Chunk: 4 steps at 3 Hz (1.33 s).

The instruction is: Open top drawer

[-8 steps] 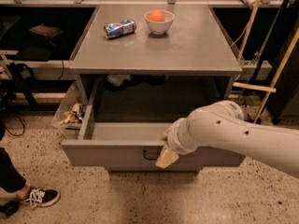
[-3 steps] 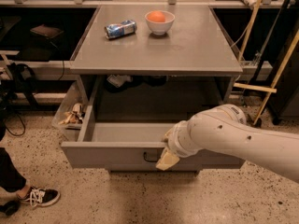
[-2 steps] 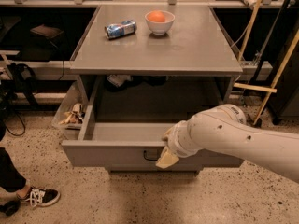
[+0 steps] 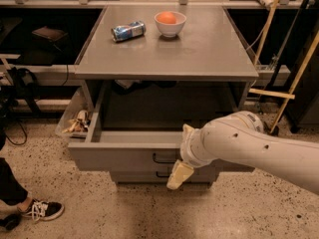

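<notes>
**Inspector:** Location of the wide grey top drawer (image 4: 119, 157)?

**Recorder:** Under the top of the grey flat-topped table (image 4: 199, 49). Standing well out from the frame, with the dark interior open to view. Flat front facing the camera, with a small black loop handle (image 4: 163, 158) near the middle of it.

**Inspector:** Claw?

**Recorder:** Cream-coloured claw (image 4: 178, 175) at the end of the rounded white arm (image 4: 249, 146), reaching in from the right. Set against the drawer front, just right of the loop handle, and hanging past the lower edge. Contact with the handle: cannot tell. Wide or narrow: wide, fully open.

**Inspector:** Below the top drawer?

**Recorder:** Narrower-looking grey drawer front (image 4: 134, 176) with a like black handle, set further back.

**Inspector:** On the table?

**Recorder:** Dented blue and silver drinks can (image 4: 128, 31) lying on its side toward the far left. Round white bowl (image 4: 170, 24) near it on the right, apart, holding a round orange item (image 4: 168, 18).

**Inspector:** Surroundings?

**Recorder:** Clear plastic bin (image 4: 75, 121) of scraps just beside the drawer's left wall. Black and white laced shoe (image 4: 44, 210) on the speckled floor at lower left. Pale wooden poles (image 4: 299, 78) leaning at right.
</notes>
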{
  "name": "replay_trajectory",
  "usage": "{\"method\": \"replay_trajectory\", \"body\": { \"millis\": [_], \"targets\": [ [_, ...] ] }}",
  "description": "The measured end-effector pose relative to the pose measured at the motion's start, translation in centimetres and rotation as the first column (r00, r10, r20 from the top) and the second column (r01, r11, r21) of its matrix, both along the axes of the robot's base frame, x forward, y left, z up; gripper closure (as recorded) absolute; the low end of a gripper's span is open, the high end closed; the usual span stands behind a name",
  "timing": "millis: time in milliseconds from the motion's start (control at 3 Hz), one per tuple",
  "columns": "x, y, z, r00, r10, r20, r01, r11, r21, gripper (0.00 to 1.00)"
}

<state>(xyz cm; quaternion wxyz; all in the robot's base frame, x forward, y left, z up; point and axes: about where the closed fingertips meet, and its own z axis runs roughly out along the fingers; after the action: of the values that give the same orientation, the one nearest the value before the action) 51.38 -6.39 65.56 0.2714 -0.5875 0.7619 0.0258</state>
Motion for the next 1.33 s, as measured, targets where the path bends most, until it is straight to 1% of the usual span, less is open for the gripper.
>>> {"method": "replay_trajectory", "body": {
  "millis": [333, 667, 1000, 1333],
  "targets": [
    [-0.3, -0.2, 0.7, 1.0000, -0.002, 0.007, 0.002, 1.000, -0.011, 0.00],
    [-2.7, -3.8, 5.1, 0.9979, -0.060, 0.025, 0.061, 0.996, -0.061, 0.00],
    [-5.7, -10.5, 16.1, 0.9793, -0.171, 0.108, 0.182, 0.978, -0.101, 0.00],
    [-8.4, -17.2, 26.8, 0.9266, -0.326, 0.187, 0.338, 0.941, -0.032, 0.00]
  ]
}}
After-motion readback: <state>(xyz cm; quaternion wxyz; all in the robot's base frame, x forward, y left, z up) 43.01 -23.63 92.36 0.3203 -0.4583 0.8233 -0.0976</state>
